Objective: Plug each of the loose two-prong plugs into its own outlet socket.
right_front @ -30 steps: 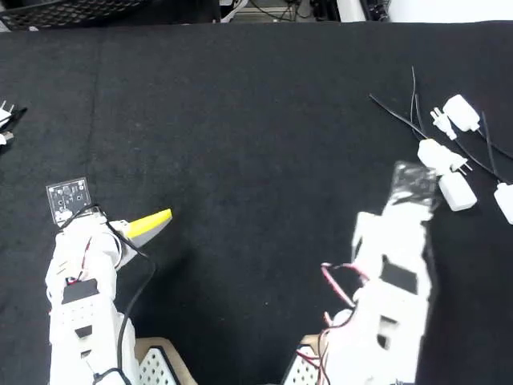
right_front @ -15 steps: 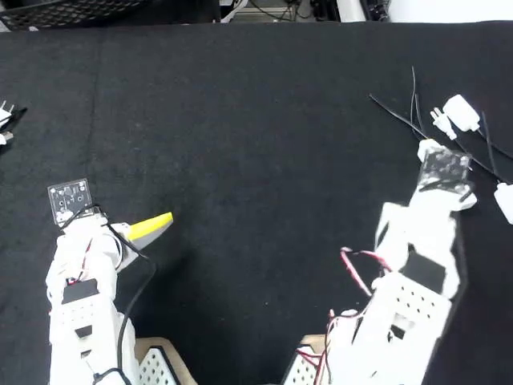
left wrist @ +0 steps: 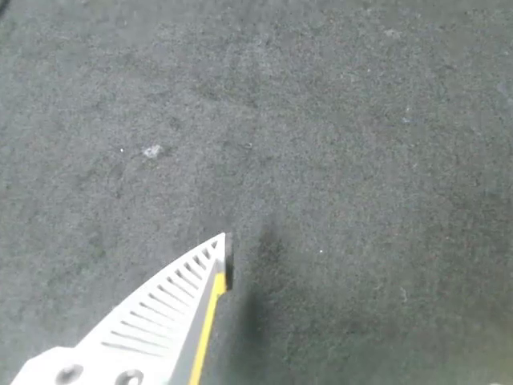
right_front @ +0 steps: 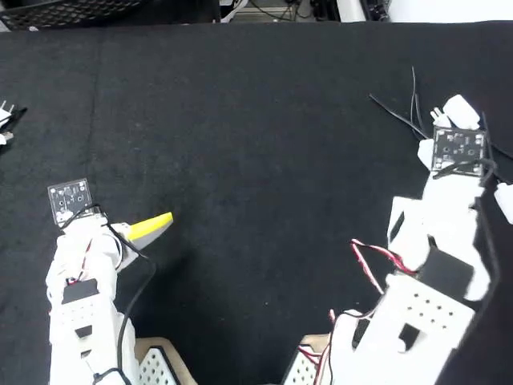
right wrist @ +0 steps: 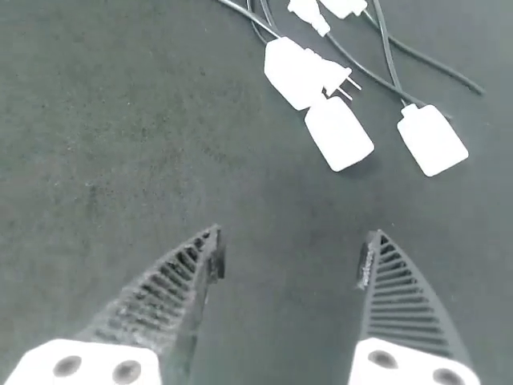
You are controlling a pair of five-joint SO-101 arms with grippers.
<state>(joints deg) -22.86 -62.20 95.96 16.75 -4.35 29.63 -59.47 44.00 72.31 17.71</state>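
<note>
- Between the spread fingers [right wrist: 196, 269] of the right gripper [right wrist: 288, 257] there is only black cloth [right wrist: 120, 120]: the jaws stand wide apart and hold nothing, a width that I judge fit for straddling a plug body from above
- Just ahead of those tips lies the nearest two-prong plug [right wrist: 296, 70], flat on the cloth with its prongs bare and seated in nothing; a white socket block [right wrist: 339, 133] lies right beside it, whether touching I cannot tell
- Past that pair a second socket block [right wrist: 433, 138] ends a black cable [right wrist: 391, 72], and a farther plug [right wrist: 309, 12] lies among more leads, so the cluster is loose and crossed over rather than lined up for mating
- Seen from above, the right arm [right_front: 437, 249] stretches to the table's right side with its wrist over that cluster, which is why the plugs sit straight in front of its camera
- Across the table the left gripper [left wrist: 222, 257] has its white and yellow fingers [left wrist: 172, 309] spread wide open, holding nothing, the tip low over bare cloth; it seems parked clear of the work, apart from every plug
- One stray plug [right_front: 4, 120] lies at the cloth's far left edge, well apart from the right-hand cluster
- No plug is in a socket yet, so the task looks to be at its start; the step in hand appears to be lining up on the nearest plug
- A good grasp would take the plug by its body and leave the prongs free, and the cable could drag the neighbouring block along
</note>
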